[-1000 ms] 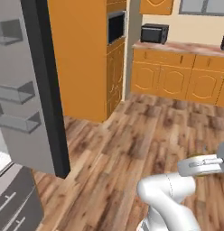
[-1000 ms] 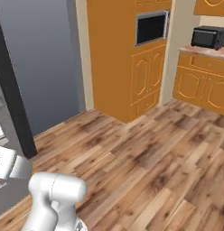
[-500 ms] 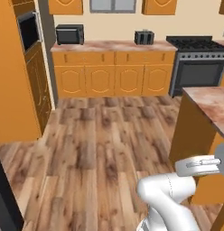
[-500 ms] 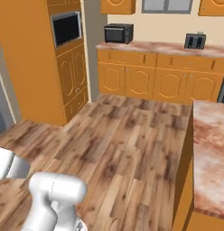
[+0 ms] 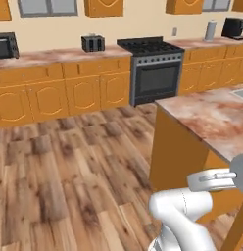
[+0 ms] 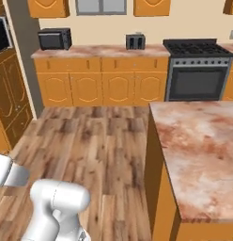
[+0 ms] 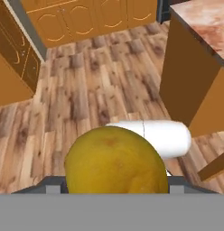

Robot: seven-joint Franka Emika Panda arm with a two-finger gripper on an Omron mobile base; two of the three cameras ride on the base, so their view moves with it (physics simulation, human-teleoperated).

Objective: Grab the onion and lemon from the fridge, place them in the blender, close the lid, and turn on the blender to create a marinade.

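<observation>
The gripper (image 7: 114, 187) is closed about halfway around the lemon (image 7: 114, 164), which sits right between the finger tips and bulges up toward the hand camera. It's a smooth yellow-orange ball, roughly round, so no real long axis to worry about. Out past the gripper there's wood floor (image 7: 86, 90), and off to the gripper's right the island counter (image 6: 198, 150) with its marbled pinkish top. Further out is the stove (image 6: 197, 70) and a toaster (image 6: 135, 41) on the back counter. Can't spot the blender, so which way the lemon needs to go is anyone's guess.
</observation>
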